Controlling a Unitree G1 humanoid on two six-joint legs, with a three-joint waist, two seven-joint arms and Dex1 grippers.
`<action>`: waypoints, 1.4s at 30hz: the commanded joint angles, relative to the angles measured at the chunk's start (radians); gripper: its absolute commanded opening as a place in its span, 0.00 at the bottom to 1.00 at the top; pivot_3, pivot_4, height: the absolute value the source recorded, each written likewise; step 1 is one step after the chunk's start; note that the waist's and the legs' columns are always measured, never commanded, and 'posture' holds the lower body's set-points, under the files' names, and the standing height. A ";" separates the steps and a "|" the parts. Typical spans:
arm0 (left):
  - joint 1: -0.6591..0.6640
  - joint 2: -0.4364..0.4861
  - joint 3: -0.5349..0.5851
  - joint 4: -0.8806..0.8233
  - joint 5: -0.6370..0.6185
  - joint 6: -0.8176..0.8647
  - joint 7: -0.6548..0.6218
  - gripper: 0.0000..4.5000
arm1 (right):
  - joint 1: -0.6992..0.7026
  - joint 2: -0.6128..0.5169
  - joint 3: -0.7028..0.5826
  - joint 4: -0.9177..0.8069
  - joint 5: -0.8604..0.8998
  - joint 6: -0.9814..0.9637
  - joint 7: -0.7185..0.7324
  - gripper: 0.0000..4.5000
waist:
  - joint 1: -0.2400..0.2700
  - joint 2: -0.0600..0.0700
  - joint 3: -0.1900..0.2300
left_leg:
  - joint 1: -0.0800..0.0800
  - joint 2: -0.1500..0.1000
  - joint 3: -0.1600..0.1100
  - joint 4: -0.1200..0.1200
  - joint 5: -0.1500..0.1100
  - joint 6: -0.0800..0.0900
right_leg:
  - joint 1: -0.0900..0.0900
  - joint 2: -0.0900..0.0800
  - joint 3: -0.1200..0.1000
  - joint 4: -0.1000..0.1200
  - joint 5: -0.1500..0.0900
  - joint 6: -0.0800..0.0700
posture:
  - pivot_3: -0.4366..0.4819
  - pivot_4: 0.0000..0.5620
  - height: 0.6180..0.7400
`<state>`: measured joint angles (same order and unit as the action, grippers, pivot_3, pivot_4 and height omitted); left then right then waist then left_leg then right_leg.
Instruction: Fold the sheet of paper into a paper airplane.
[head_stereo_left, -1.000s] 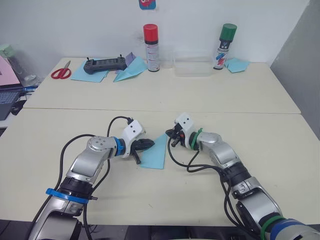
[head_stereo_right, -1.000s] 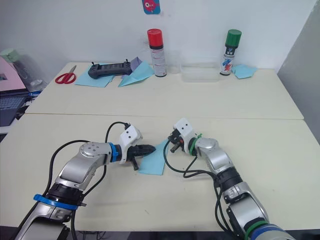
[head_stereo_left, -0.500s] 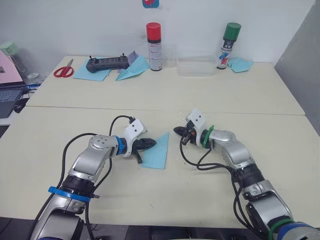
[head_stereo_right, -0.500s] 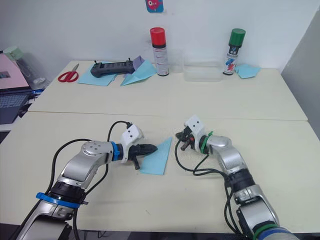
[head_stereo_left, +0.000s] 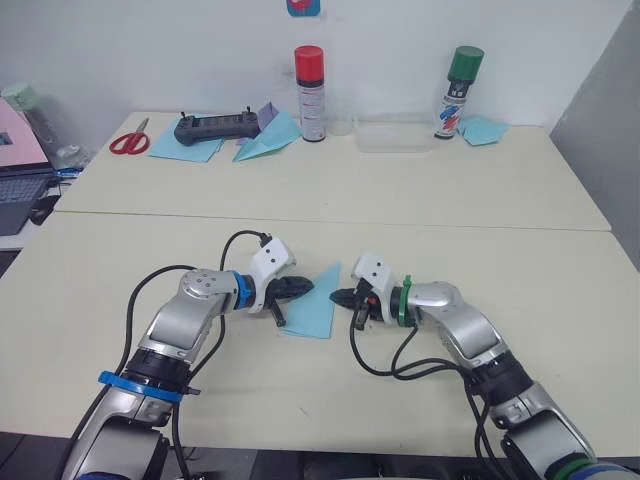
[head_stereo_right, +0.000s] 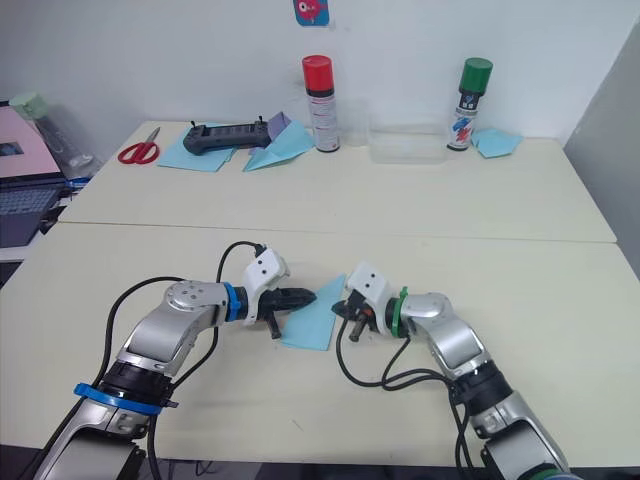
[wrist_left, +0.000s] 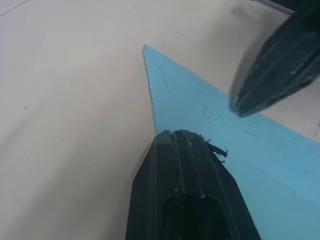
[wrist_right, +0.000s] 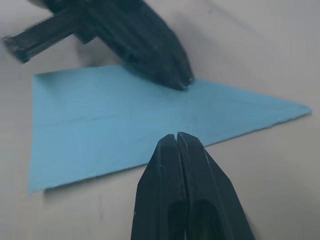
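paper airplane (head_stereo_left: 313, 305): 1, light blue, pointed wedge with one straight cut end, flat on the near worktop (head_stereo_left: 330, 390) between the two pincers; faint crease lines, no writing
left pincer (head_stereo_left: 304, 287): fingers together, tip pressed on the paper's left edge near its middle; nothing gripped
right pincer (head_stereo_left: 336, 297): fingers together, tip at the paper's right edge; touching or just short of it, cannot tell; nothing gripped
worktops: 2, cream, butted together; the far one (head_stereo_left: 400, 185) carries the rest
spray cans: 2; red-capped can (head_stereo_left: 309, 80) mid-back, green-capped can (head_stereo_left: 455, 93) back right; both upright, label print too small to read
clear plastic box (head_stereo_left: 394, 133): 1, between the two cans
scissors (head_stereo_left: 129, 142): 1 pair, red handles, far left
black controller (head_stereo_left: 213, 128): 1, lying on a blue sheet (head_stereo_left: 182, 148)
paper dart (head_stereo_left: 265, 141): 1, light blue with a purple scrap at its back, just left of the red-capped can
folded blue paper (head_stereo_left: 481, 129): 1, just right of the green-capped can
wall sticker (head_stereo_right: 310, 10): 1, blue and red, cut off by the frame, unreadable
laptop (head_stereo_left: 22, 190): 1, at the far left edge, partly cut off
readable writing: none legible anywhere
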<state>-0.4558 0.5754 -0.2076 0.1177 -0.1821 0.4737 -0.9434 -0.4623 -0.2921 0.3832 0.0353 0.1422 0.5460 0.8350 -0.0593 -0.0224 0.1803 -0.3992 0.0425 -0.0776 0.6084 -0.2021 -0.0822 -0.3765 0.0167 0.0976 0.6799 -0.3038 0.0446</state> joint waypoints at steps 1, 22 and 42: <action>0.025 0.006 -0.030 0.035 0.035 0.036 0.007 0.00 | 0.028 0.000 0.015 -0.050 0.055 0.123 0.036 0.00 | 0.000 0.000 0.000 | 0.000 0.000 0.000 0.000 0.000 0.000 | 0.000 0.000 0.000 0.000 0.000 0.000 | 0.48 0.27 1.00; 0.104 0.027 -0.021 -0.055 0.030 0.085 0.021 0.00 | 0.061 -0.095 0.018 -0.250 0.249 0.262 0.185 0.00 | -0.003 0.000 -0.001 | 0.000 0.001 0.000 -0.001 -0.001 0.000 | -0.001 0.000 -0.001 0.000 -0.002 -0.002 | 0.48 0.27 1.00; 0.034 0.064 0.073 0.023 0.019 -0.071 0.001 0.00 | -0.046 0.013 0.062 0.057 -0.026 0.029 -0.055 0.00 | 0.001 0.000 0.000 | 0.000 0.001 0.000 0.000 0.000 0.000 | -0.001 0.001 0.000 0.001 -0.001 -0.001 | 0.48 0.27 1.00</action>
<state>-0.4222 0.6062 -0.1737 0.1086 -0.1826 0.4188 -0.9414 -0.5267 -0.2608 0.4260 0.0787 0.1386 0.5568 0.7721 -0.0586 -0.0226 0.1798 -0.3989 0.0434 -0.0775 0.6079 -0.2024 -0.0826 -0.3779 0.0173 0.0972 0.6811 -0.3049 0.0433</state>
